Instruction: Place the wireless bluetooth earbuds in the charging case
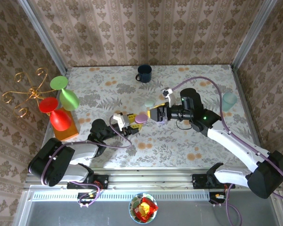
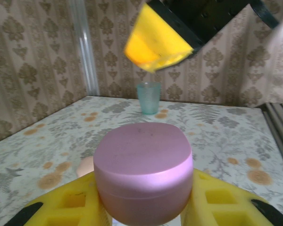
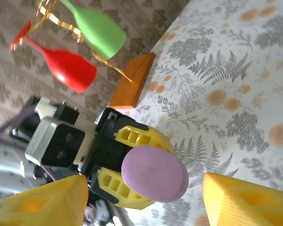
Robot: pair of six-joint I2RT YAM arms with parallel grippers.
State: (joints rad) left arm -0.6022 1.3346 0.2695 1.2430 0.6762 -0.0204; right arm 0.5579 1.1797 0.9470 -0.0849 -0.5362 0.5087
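The table, covered in a fern-and-flower patterned cloth [image 1: 179, 146], carries a dark blue mug [image 1: 144, 73] at its far edge. A pale teal translucent cup [image 1: 229, 100] stands at right, a mint-green oval case [image 1: 149, 103] lies near the middle, and an orange wooden stand base [image 1: 68, 133] sits at left.

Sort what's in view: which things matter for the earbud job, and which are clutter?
Job: lilac charging case, closed, held in the left pincer; right pincer, open, facing it; mint case, possibly.
Lying about: blue mug; teal cup; red wine glass; green wine glass; wooden-based rack.

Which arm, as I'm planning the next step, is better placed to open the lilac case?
Right. The right fingers stand open facing the lilac case; the left fingers are shut on it.
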